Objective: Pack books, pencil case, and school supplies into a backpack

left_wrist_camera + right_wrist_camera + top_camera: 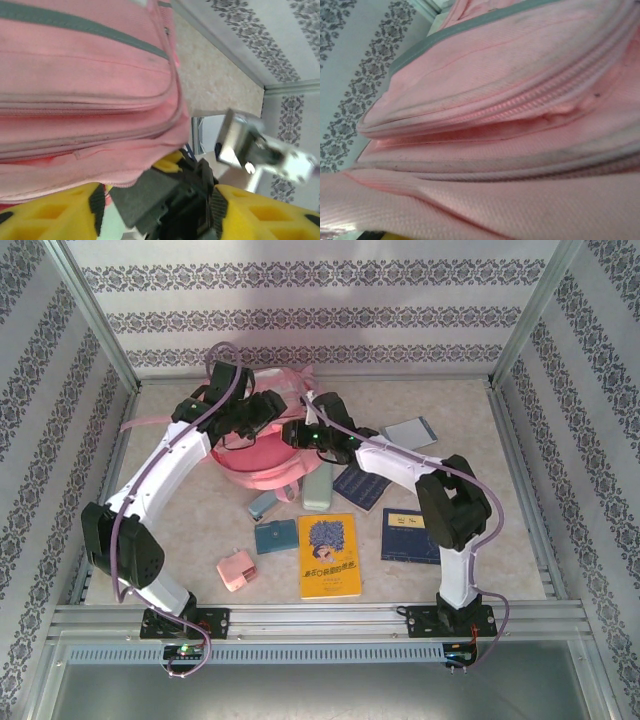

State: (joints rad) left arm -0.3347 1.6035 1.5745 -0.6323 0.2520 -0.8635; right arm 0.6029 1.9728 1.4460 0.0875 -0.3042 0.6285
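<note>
Pink backpack [85, 75] close ahead of left gripper [157, 202], jaws spread, possibly touching

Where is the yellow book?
In the top view, the yellow book lies flat near the front middle of the table, between the pale pink block on its left and a dark navy book on its right.

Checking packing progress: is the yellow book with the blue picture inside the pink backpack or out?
Out. The yellow book with the blue picture lies flat on the beige table, apart from the large pink fabric backpack.
</note>
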